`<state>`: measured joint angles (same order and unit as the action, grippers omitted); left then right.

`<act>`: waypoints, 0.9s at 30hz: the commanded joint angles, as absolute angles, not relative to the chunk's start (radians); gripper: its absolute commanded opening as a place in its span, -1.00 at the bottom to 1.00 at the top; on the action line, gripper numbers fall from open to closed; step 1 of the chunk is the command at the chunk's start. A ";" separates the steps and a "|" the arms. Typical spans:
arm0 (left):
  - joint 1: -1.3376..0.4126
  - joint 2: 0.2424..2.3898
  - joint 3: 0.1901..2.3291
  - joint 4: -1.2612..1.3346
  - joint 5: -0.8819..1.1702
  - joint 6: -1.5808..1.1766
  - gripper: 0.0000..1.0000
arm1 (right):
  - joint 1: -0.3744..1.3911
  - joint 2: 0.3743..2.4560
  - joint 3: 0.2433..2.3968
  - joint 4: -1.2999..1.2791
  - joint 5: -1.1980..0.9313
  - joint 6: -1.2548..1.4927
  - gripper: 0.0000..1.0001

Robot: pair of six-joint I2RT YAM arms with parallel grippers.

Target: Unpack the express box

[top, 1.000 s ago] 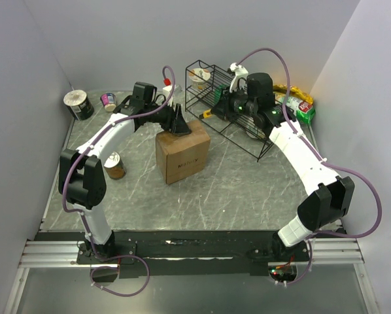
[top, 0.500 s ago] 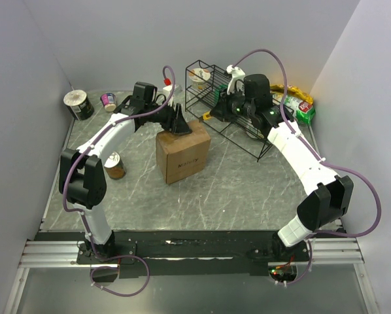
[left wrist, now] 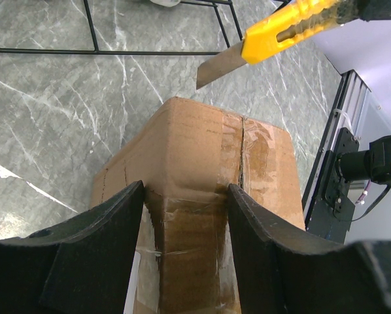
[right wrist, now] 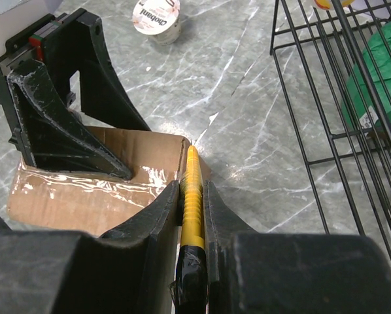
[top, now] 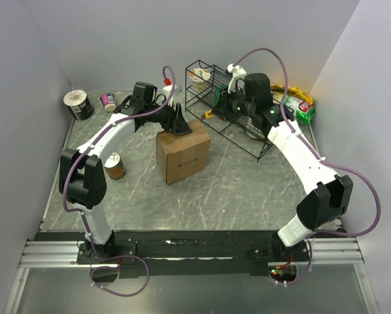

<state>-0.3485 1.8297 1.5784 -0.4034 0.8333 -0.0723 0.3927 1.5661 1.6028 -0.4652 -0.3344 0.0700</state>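
- Top external view: the brown corrugated cardboard express box (top: 182, 156) stands upright near the middle of the grey marbled table (top: 221, 190). It is just left of the black wire rack (top: 255, 134) and right of a small upright tin can (top: 115, 165).
- The left gripper (top: 178, 123) reaches down onto the far top edge of the express box.
- Left wrist view: the left gripper (left wrist: 186, 209) has its jaws about half apart. The black fingers (left wrist: 107, 229) are set on the taped top at the box's end, with clear tape and a slit seam between them. The carton (left wrist: 202, 163) is wider than the gap, but the fingers pinch its corner between them.
- The right gripper (top: 223, 108) hovers between the rack and the box's far right corner.
- Right wrist view: the right gripper (right wrist: 190, 219) is clamped tight on a yellow utility knife (right wrist: 193, 176), whose handle runs forward between the fingers toward the box's corner (right wrist: 104, 190).
- From the left wrist, the knife (left wrist: 293, 23) shows its bare steel blade (left wrist: 218, 65) extended. The blade is in the air just beyond the box's far edge and clear of the cardboard.
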 commanded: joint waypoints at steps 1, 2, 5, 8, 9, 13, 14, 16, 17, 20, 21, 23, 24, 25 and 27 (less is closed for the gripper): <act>-0.373 1.901 1.526 -0.534 0.738 -0.038 0.14 | 0.391 1.559 1.606 -0.448 -0.360 0.084 -1.00; -0.373 1.899 1.525 -0.534 0.738 -0.038 0.14 | 0.394 1.557 1.603 -0.451 -0.364 0.086 -1.00; -0.374 1.896 1.519 -0.534 0.738 -0.038 0.14 | 0.399 1.554 1.594 -0.453 -0.374 0.087 -1.00; -0.373 1.899 1.522 -0.532 0.738 -0.040 0.15 | 0.400 1.554 1.591 -0.456 -0.376 0.084 -1.00; -0.373 1.899 1.523 -0.532 0.738 -0.040 0.14 | 0.403 1.555 1.591 -0.457 -0.376 0.083 -1.00; -0.373 1.902 1.525 -0.531 0.736 -0.040 0.14 | 0.408 1.557 1.591 -0.463 -0.380 0.081 -1.00; -0.373 1.902 1.525 -0.531 0.736 -0.040 0.14 | 0.408 1.557 1.591 -0.469 -0.380 0.075 -1.00; -0.373 1.902 1.523 -0.531 0.730 -0.043 0.14 | 0.410 1.555 1.595 -0.480 -0.383 0.069 -1.00; -0.373 1.901 1.523 -0.532 0.727 -0.043 0.14 | 0.408 1.554 1.595 -0.488 -0.385 0.063 -1.00; -0.373 1.901 1.520 -0.531 0.727 -0.046 0.13 | 0.405 1.551 1.600 -0.517 -0.400 0.057 -1.00; -0.373 1.901 1.520 -0.529 0.726 -0.048 0.13 | 0.403 1.555 1.609 -0.555 -0.403 0.055 -1.00; -0.373 1.901 1.522 -0.529 0.721 -0.048 0.12 | 0.396 1.562 1.626 -0.578 -0.423 0.054 -1.00; -0.373 1.904 1.523 -0.531 0.719 -0.046 0.12 | 0.390 1.562 1.631 -0.587 -0.425 0.046 -1.00; -0.373 1.904 1.525 -0.529 0.718 -0.046 0.12 | 0.390 1.565 1.644 -0.612 -0.429 0.043 -1.00; -0.373 1.905 1.525 -0.528 0.715 -0.048 0.12 | 0.382 1.569 1.658 -0.635 -0.442 0.035 -1.00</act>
